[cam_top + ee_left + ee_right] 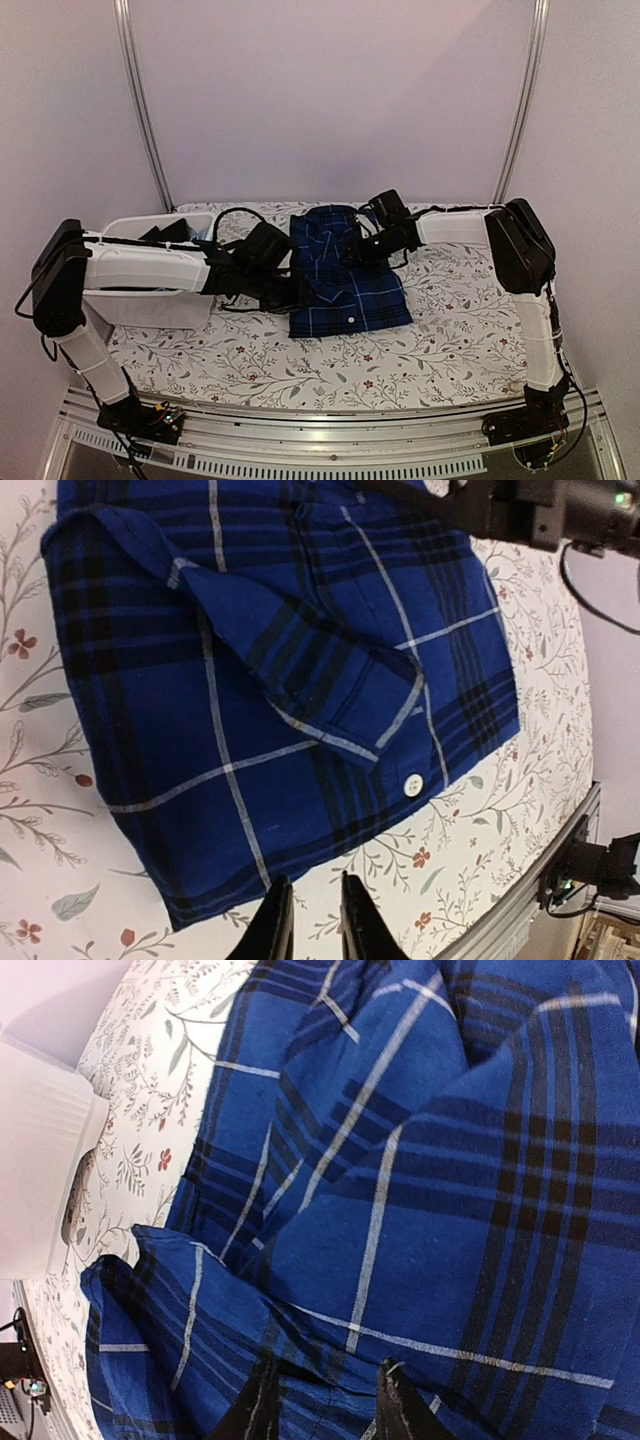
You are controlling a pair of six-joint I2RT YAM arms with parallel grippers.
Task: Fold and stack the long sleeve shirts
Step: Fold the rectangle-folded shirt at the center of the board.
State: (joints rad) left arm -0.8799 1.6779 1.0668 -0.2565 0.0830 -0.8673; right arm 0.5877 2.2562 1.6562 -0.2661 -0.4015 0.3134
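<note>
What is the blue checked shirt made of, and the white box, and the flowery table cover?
The shirt looks like soft woven cloth, probably cotton: matte, creased and folding limply. Its button looks like shiny white plastic. The box seems hard white plastic with smooth walls. The table cover looks like matte printed fabric, though it could be vinyl.

Floral tablecloth (300, 365), white plastic bin (150, 306) at left, metal front rail (330, 445)

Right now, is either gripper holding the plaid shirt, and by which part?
Left gripper: nothing; its narrow gap shows bare tablecloth beside the edge of the plaid shirt. Right gripper: fingers apart over the shirt's cloth; a hold cannot be told.
</note>
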